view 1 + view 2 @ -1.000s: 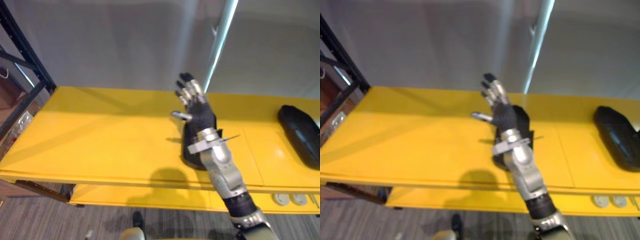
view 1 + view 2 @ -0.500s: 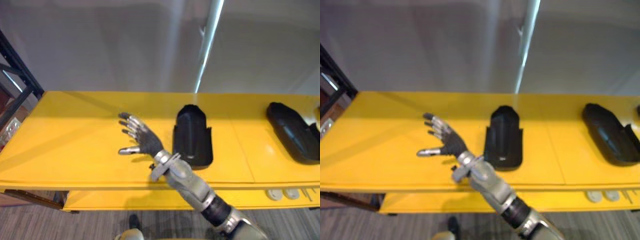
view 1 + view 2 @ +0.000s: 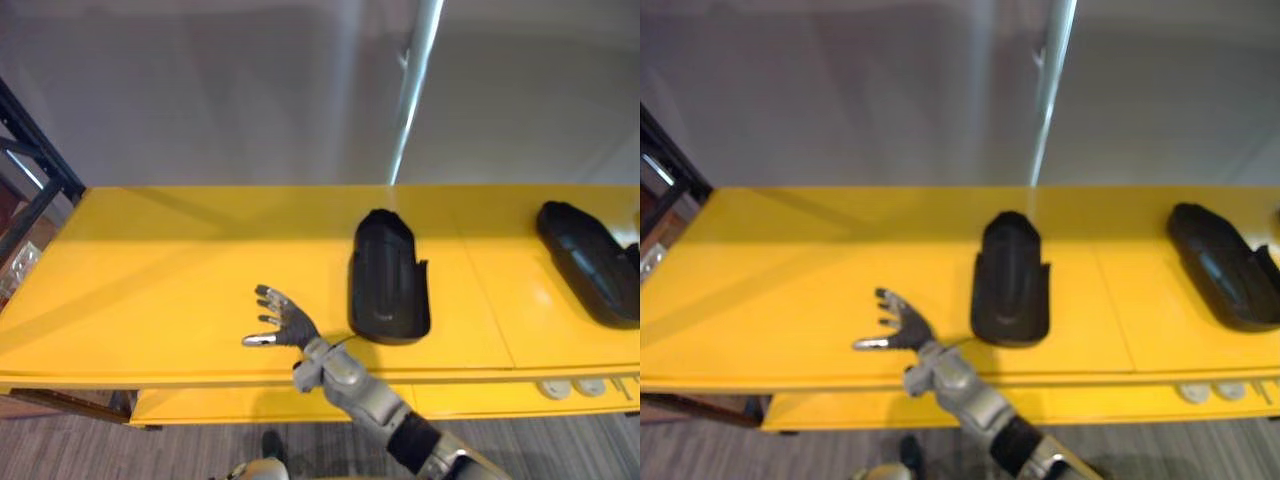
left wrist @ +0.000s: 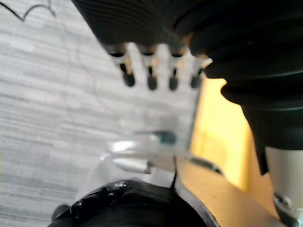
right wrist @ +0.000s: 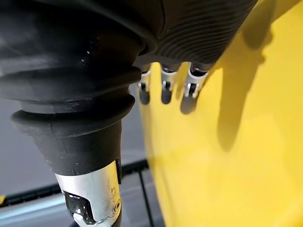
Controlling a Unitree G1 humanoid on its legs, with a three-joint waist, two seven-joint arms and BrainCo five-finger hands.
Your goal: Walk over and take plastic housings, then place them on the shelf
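I see my right hand (image 3: pixel 285 326) over the front part of the yellow shelf (image 3: pixel 170 270), its fingers (image 3: pixel 268 297) spread and straight, the thumb stuck out to the side, holding nothing. The near housing (image 3: pixel 388 278) lies flat on the shelf just beside this hand, on its right, clear of the fingers with a strip of bare yellow between them. The fingertips point toward the left and away from the housing, not at it.

The housing's long axis runs front to back across the shelf. Its rounded, narrower end points at the back wall, and its wider, squared-off open end faces the front edge, close to the lip.

A second housing (image 3: pixel 590 262) lies well apart at the right end of the shelf. It is slanted, its long axis running from back-left to front-right.

In my right wrist view the fingers (image 5: pixel 164 90) hang straight above the yellow surface without touching it.

My left hand (image 4: pixel 156 56) shows in its own wrist view, fingers relaxed and empty over the grey floor (image 4: pixel 52 104), with the shelf's yellow edge beside it.
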